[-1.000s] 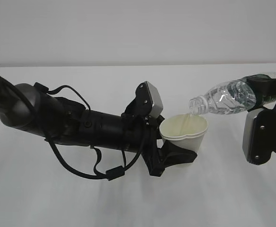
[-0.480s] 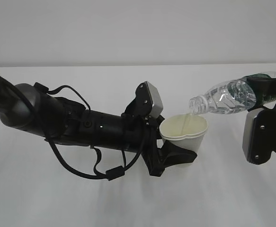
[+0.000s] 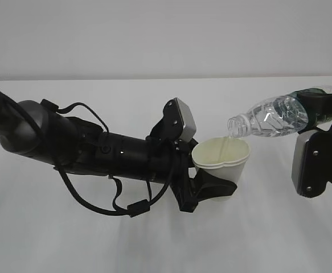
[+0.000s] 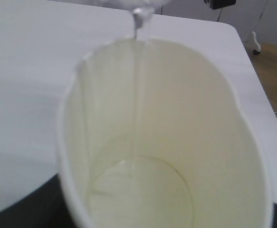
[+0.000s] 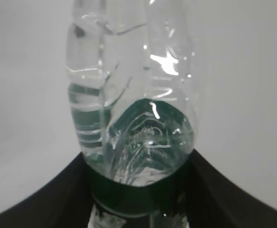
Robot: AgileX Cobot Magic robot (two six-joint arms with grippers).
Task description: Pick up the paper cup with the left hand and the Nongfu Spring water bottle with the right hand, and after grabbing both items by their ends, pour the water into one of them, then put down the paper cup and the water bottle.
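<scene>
Left hand [image 3: 214, 187] clamps the paper cup [image 3: 221, 160] low on its wall, upright. Right hand [image 3: 319, 111] grips the Nongfu Spring water bottle [image 3: 270, 118] near its base, tilted, neck over the cup's rim. Water [image 4: 139, 95] streams in: pouring underway. Next, level the bottle, set both down.

Both arms are black; the left arm [image 3: 97, 151] trails looped cables; silver-grey wrist blocks [image 3: 307, 162] bear screws.

Paper cup [image 3: 221, 160]: matt white paper, cream smooth inside. Water bottle [image 3: 271, 118] above the cup: clear glossy ribbed plastic, dark green label. Arms [image 3: 97, 151] beside the cup: matt black. Table [image 3: 126, 244]: smooth matt white.
</scene>
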